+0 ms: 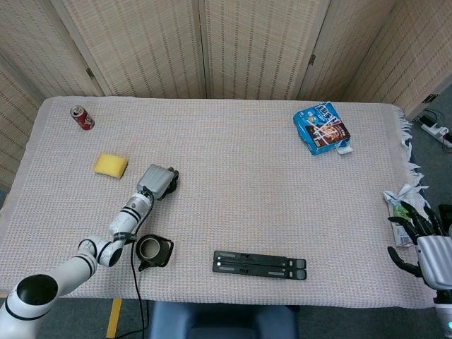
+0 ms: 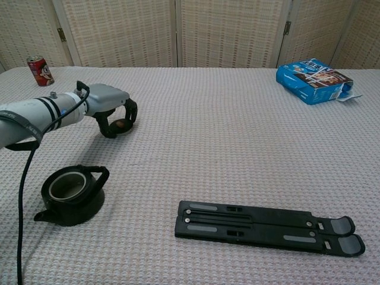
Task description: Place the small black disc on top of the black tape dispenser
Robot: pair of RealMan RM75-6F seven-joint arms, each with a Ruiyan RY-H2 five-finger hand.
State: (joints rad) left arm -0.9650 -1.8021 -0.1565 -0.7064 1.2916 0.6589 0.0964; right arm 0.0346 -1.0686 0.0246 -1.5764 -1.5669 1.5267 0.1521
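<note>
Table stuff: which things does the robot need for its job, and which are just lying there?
Needed:
small black disc, between the fingers of the left hand
black tape dispenser, near the front edge

Just lying about:
red can
yellow sponge
blue snack bag
black folding stand
right hand, idle at the table's edge

My left hand (image 2: 116, 116) is down on the cloth with its fingers curled round the disc (image 2: 122, 124). Between it and the dispenser (image 2: 72, 193) I see only bare cloth, but my own forearm and its cable (image 2: 24, 178) hang just beside that stretch. The sponge (image 1: 110, 165) and can (image 2: 40, 70) sit farther back, off to the side. The flat black stand (image 2: 267, 227) lies well to the right, apart from the dispenser.
</note>
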